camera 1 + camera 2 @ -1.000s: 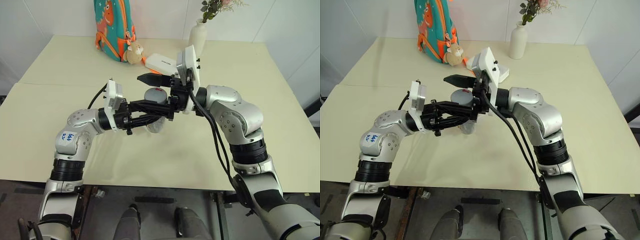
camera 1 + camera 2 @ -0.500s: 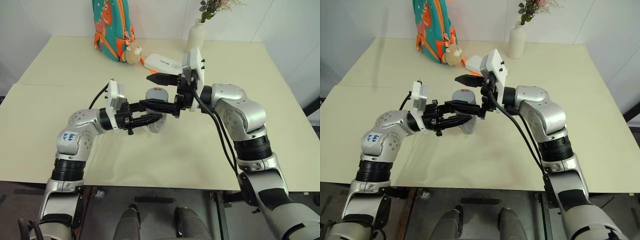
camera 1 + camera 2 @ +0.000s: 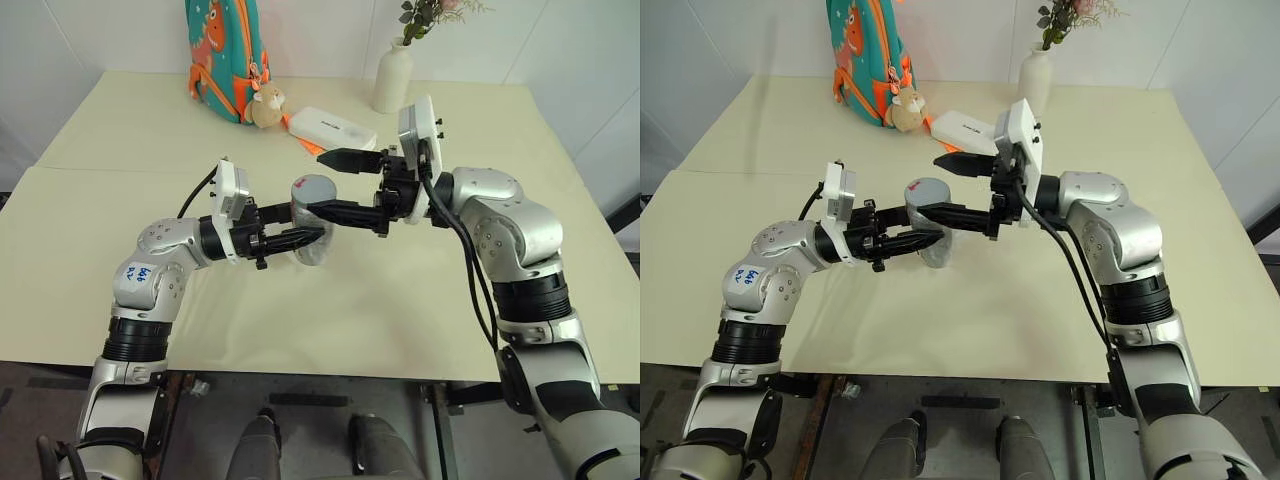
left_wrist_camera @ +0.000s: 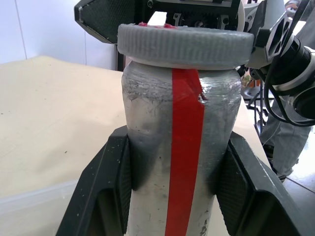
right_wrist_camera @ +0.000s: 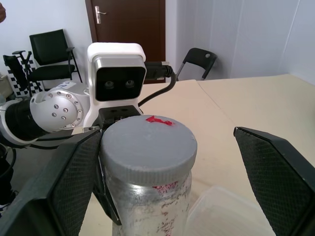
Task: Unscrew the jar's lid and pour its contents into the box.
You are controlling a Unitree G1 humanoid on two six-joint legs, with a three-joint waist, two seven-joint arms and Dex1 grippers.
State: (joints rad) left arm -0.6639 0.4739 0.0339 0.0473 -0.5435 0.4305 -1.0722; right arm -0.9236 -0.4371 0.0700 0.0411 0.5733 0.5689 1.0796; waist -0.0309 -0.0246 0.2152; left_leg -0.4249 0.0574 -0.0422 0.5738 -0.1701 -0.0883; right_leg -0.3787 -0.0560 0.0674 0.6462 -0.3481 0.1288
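— Jaws first: how do they stand?

— Left gripper [image 3: 300, 238] is closed tight on the jar [image 3: 312, 222]. In my left wrist view both fingers [image 4: 110, 182] press flat against the jar's sides below the lid [image 4: 184, 45], with the red stripe [image 4: 184, 157] facing the camera. Right gripper [image 3: 335, 185] is spread wide and holds nothing; one finger sits above and behind the lid, the other reaches in level, just in front of the jar's top.

— Is the right one touching the lid?

— From the right wrist view I see the lid [image 5: 147, 142] between the two spread fingers [image 5: 74, 182], nearer one of them; I can't tell if that one touches it. The other is well clear.

— Where is the jar?

— Upright, held above the table [image 3: 120, 140], in front of me, between the two arms. The lid is on it, with a small red mark on top.

— And the box?

— I see its clear rim [image 5: 231, 211] low beside the jar in the right wrist view. At the table's far side stand a backpack [image 3: 225, 50], a white case [image 3: 332, 126] and a vase [image 3: 393, 75].
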